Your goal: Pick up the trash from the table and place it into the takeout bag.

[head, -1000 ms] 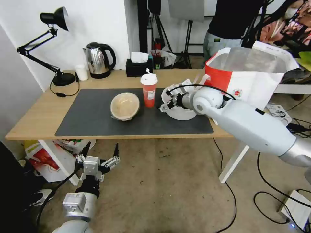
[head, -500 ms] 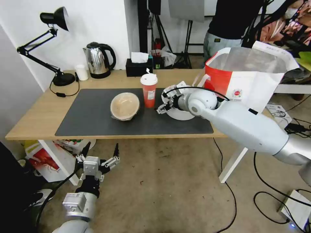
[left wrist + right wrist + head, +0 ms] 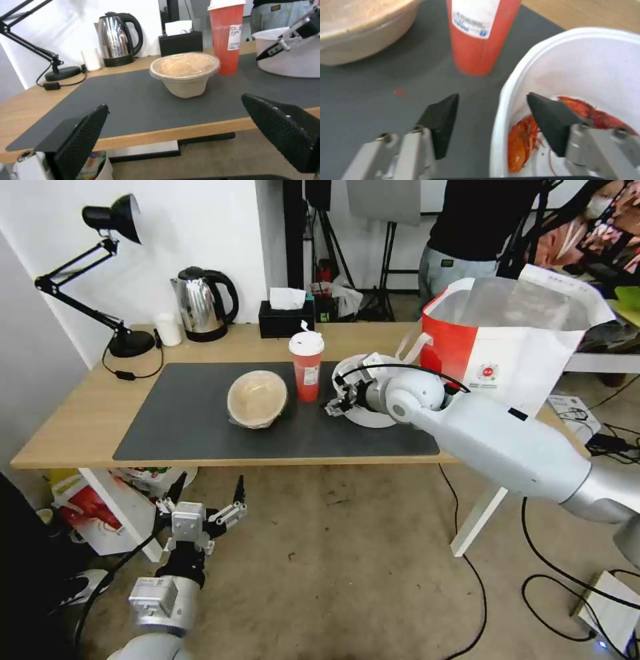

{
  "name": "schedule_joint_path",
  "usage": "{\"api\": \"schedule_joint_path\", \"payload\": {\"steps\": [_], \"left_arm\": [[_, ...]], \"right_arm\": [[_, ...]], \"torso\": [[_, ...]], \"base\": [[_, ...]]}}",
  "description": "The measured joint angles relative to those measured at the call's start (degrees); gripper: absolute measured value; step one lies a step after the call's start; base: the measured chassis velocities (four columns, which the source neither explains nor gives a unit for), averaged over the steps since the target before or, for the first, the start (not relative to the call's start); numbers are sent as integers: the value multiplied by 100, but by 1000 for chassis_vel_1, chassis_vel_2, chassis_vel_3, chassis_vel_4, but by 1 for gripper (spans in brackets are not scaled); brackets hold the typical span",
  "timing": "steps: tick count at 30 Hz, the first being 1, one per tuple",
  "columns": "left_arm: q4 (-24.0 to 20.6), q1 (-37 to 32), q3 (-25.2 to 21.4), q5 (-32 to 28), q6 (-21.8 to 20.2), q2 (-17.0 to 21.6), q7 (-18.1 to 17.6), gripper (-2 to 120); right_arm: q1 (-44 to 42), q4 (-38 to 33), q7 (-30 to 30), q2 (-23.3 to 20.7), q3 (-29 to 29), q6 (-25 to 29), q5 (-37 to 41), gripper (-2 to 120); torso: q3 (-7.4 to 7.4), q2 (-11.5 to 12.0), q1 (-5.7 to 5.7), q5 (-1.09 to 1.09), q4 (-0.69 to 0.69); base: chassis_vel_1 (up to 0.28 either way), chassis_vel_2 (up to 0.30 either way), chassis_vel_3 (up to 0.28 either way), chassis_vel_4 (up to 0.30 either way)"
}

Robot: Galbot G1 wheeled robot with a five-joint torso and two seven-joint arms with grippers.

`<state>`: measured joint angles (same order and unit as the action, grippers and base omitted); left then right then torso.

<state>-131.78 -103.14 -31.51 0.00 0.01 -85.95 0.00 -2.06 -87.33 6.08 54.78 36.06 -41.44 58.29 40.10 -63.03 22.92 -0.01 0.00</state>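
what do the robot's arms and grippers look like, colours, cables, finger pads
Both arms are smooth white-grey shells with silver metal joint rings. The right gripper has silvery metal links ending in black wedge-shaped pads, and a thin black cable loops over its wrist in the head view. The left gripper is white and silver, with black finger pads textured in a fine dotted grid.

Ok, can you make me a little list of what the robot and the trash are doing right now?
right gripper: closing, fingers straddling the rim of the white bowl
white bowl: on the mat, red scraps inside
red cup: upright, beside the white bowl
tan bowl: lidded, on the mat
takeout bag: open, at the table's right end
left gripper: open, low, in front of the table
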Motion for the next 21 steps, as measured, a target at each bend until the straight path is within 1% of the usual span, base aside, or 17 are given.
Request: {"api": "schedule_joint_path", "payload": {"steps": [3, 4, 5, 8, 9, 10, 11, 12, 13, 15, 21], "left_arm": [[0, 0, 0, 0, 0, 1, 0, 100], [0, 0, 0, 0, 0, 1, 0, 100], [0, 0, 0, 0, 0, 0, 0, 100], [0, 0, 0, 0, 0, 0, 0, 100], [0, 0, 0, 0, 0, 0, 0, 100], [0, 0, 0, 0, 0, 0, 0, 100], [0, 0, 0, 0, 0, 0, 0, 100], [0, 0, 0, 0, 0, 0, 0, 100], [0, 0, 0, 0, 0, 0, 0, 100], [0, 0, 0, 0, 0, 0, 0, 100], [0, 0, 0, 0, 0, 0, 0, 100]], "right_arm": [[26, -33, 7, -34, 0, 0, 37, 41], [26, -33, 7, -34, 0, 0, 37, 41], [27, -42, 11, -45, 0, 0, 48, 34], [20, -116, 61, -69, -2, 0, 112, 21], [20, -116, 61, -69, -2, 0, 112, 21], [19, -176, 107, -81, -4, 0, 163, 16], [19, -186, 113, -84, -5, 0, 169, 14], [23, -272, 142, -110, -1, 0, 210, 6], [28, -310, 161, -123, 6, 0, 225, 2], [30, -327, 177, -127, 14, 0, 236, 0], [-16, -355, 256, -121, 34, 0, 258, 0]], "torso": [[0, 0, 0, 0, 0], [0, 0, 0, 0, 0], [0, 0, 0, 1, 0], [0, 0, 0, 1, 0], [0, 0, 0, 1, 0], [0, 0, 0, 1, 0], [0, 0, 0, 1, 0], [0, 0, 0, 0, 0], [0, 0, 0, 0, 0], [0, 0, 0, 0, 0], [0, 0, 0, 1, 0]], "base": [[0, 0, 0, 0], [0, 0, 0, 0], [0, 0, 0, 0], [0, 0, 0, 0], [0, 0, 0, 0], [0, 0, 0, 0], [0, 0, 0, 0], [0, 0, 0, 0], [0, 0, 0, 0], [0, 0, 0, 0], [0, 0, 0, 0]]}}
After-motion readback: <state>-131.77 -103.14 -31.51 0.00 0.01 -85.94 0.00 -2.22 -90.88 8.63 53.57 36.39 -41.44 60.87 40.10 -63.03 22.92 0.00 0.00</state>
